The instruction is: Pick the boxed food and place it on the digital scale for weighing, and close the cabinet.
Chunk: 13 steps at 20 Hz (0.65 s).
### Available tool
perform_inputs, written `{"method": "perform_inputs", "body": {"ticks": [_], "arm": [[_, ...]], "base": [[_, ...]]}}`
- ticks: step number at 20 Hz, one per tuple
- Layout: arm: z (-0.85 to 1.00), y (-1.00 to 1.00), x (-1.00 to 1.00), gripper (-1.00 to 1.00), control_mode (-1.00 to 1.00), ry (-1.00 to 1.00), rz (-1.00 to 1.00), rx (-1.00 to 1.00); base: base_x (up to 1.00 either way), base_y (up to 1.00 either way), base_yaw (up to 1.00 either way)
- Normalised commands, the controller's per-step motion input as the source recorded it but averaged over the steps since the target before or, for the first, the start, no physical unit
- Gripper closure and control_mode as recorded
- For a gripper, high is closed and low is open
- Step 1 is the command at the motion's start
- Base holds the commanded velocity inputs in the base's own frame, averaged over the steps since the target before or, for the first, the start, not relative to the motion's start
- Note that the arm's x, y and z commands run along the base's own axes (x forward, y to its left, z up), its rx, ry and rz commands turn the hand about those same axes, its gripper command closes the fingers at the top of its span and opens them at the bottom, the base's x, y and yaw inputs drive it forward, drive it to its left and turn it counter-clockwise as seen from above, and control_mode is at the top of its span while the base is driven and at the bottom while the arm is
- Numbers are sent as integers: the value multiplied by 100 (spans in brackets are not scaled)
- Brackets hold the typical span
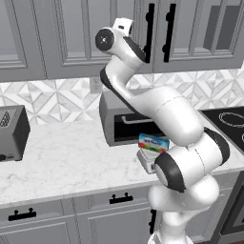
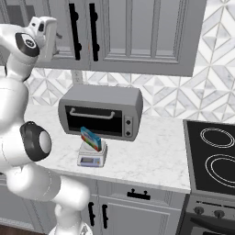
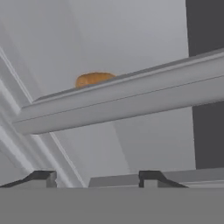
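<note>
Toaster oven (image 2: 101, 111) stands just behind the digital scale (image 2: 92, 156).

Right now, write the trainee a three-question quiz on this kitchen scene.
1. True or false: the small blue printed food box rests on the light-grey square digital scale.
2. What stands directly behind the scale? A) large grey toaster oven B) black stovetop C) dark toaster
3. Fill in: the white arm's gripper is raised to the grey upper ____.

Key: 1 true; 2 A; 3 cabinet.
</note>
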Motion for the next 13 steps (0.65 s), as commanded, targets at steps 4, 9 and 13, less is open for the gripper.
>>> {"method": "perform_inputs", "body": {"ticks": [4,9,13], "arm": [[-53,-57,100,-100,-100,0,10,3],[-42,-95,85,-100,-100,5,15,12],[-80,-98,99,-100,-100,16,24,13]], "base": [[0,0,0],[0,0,0],[0,0,0]]}}
